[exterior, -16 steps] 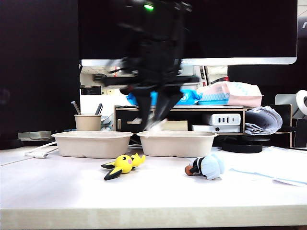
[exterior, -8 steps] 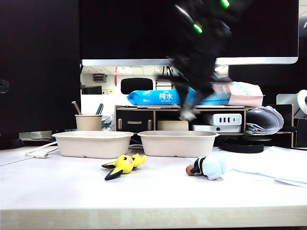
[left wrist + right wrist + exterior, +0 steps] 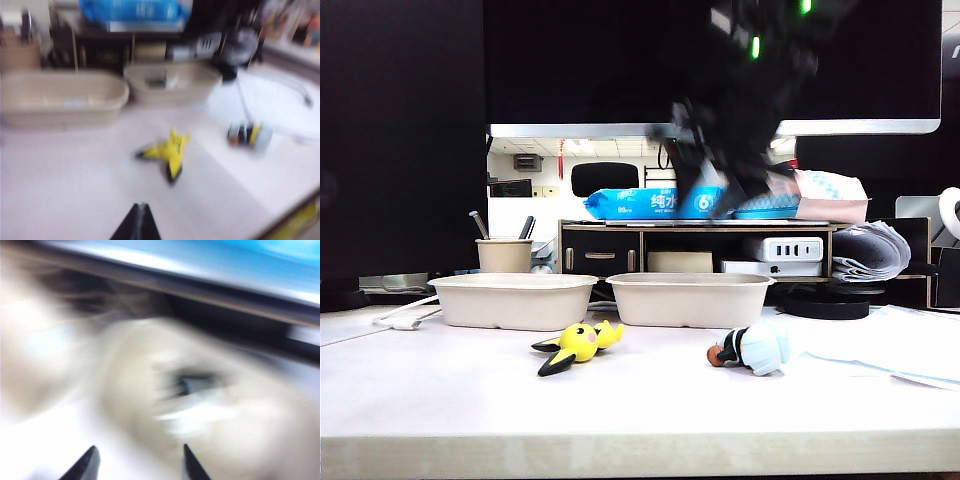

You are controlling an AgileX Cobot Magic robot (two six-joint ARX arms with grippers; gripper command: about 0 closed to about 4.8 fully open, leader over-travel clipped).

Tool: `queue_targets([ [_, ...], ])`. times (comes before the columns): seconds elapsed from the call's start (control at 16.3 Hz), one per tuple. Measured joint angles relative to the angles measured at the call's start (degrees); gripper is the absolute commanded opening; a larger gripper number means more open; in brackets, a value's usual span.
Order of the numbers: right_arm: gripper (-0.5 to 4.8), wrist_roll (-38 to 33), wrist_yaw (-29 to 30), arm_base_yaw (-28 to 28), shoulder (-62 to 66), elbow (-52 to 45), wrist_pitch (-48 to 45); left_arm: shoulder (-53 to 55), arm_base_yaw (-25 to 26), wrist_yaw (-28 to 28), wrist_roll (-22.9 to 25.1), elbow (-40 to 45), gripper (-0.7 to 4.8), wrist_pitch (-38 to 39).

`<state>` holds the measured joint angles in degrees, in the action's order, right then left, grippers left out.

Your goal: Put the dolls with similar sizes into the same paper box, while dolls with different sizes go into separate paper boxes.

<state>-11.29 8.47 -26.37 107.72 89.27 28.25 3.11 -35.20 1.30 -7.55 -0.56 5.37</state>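
I am holding my right gripper (image 3: 137, 462) high above the right paper box (image 3: 690, 298), its fingertips parted with nothing between them. My left gripper (image 3: 138, 226) is hanging back over the table (image 3: 640, 400), tips pressed together. The yellow doll (image 3: 576, 345) and the pale-blue doll (image 3: 757, 348) are lying in front of the boxes; the left paper box (image 3: 512, 299) is sitting beside the right one.
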Motion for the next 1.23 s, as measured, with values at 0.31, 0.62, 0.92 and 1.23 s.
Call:
queue_targets([
  [0.31,2.15,25.14,7.21,-9.77,-0.68,0.17,17.73,11.74,-0.07,0.00,0.00,0.07,-0.05,0.02],
  [0.62,3.30,38.84,1.95,-15.54,-0.66,0.17,19.23,16.48,-0.04,0.00,0.00,0.07,-0.05,0.42],
  [0.92,3.93,52.63,-4.79,-17.84,1.97,0.20,16.66,16.52,0.00,0.00,0.00,0.07,-0.05,0.39],
  [1.23,3.87,63.36,-10.21,-17.70,6.58,0.17,16.39,16.52,0.00,0.00,0.00,0.07,-0.05,0.39],
])
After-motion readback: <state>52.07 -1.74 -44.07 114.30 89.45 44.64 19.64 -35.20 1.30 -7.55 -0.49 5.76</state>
